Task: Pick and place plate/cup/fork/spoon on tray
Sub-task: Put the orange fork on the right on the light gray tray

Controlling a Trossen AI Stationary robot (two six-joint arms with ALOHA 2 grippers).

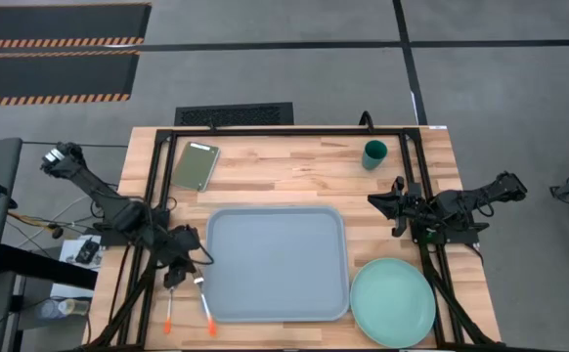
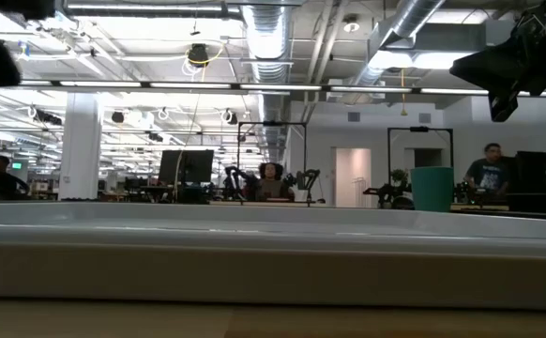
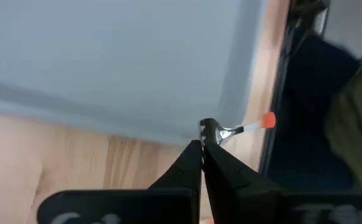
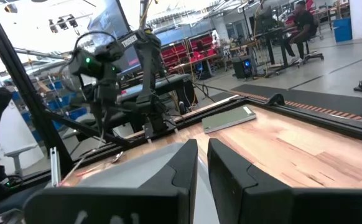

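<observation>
**Tray bare, cutlery at its left edge, left gripper holding one utensil**

The tray (image 1: 276, 264) lies flat in the middle of the table (image 1: 294, 176), its long axis running left to right, with nothing on it. The plate (image 1: 393, 302) sits on the table at the front right corner, its rim just beside the tray's right edge. The cup (image 1: 374, 154) stands upright near the back right corner, well apart from the tray.

Two orange-handled utensils are by the tray's front left corner. One (image 1: 206, 306) hangs from the left gripper near the tray's left rim, metal end toward the back, handle toward the front edge. The other (image 1: 168, 315) lies farther left, nearly parallel. Which is the fork and which the spoon cannot be told.

The left gripper (image 1: 180, 271) holds one of these utensils by its metal end, above the table; in its wrist view its fingers (image 3: 221, 171) are pressed together, their tips meeting a shiny metal end (image 3: 213, 130) beside the tray's rim.

The right gripper (image 1: 386, 202) waits near the table's right edge, between cup and plate, fingers (image 4: 231, 174) nearly closed and holding nothing.

An olive-green pad (image 1: 196, 164) lies near the back left corner.
</observation>
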